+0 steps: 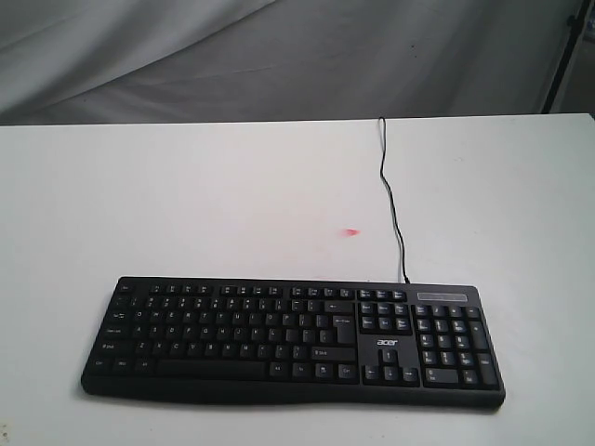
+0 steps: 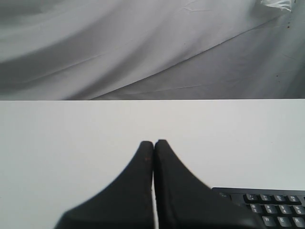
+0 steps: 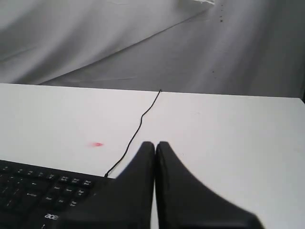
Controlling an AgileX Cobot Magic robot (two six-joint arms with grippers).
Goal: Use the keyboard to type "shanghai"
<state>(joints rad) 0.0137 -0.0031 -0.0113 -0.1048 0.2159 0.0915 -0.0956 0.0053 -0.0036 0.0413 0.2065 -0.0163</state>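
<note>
The black keyboard (image 1: 293, 339) lies flat near the front edge of the white table, with its number pad and white "acer" logo toward the right. Its thin black cable (image 1: 390, 200) runs from the back edge to the far side of the table. Neither arm shows in the exterior view. In the left wrist view my left gripper (image 2: 154, 142) is shut and empty, with a corner of the keyboard (image 2: 271, 207) beside it. In the right wrist view my right gripper (image 3: 155, 143) is shut and empty, beside the keyboard (image 3: 43, 193) and its cable (image 3: 136, 133).
The white table (image 1: 186, 195) holds a small red mark (image 1: 351, 232) behind the keyboard, seen too as a red mark (image 3: 96, 144) in the right wrist view. Grey cloth (image 1: 279, 56) hangs behind the table's far edge. A dark stand (image 1: 565, 56) rises at the far right.
</note>
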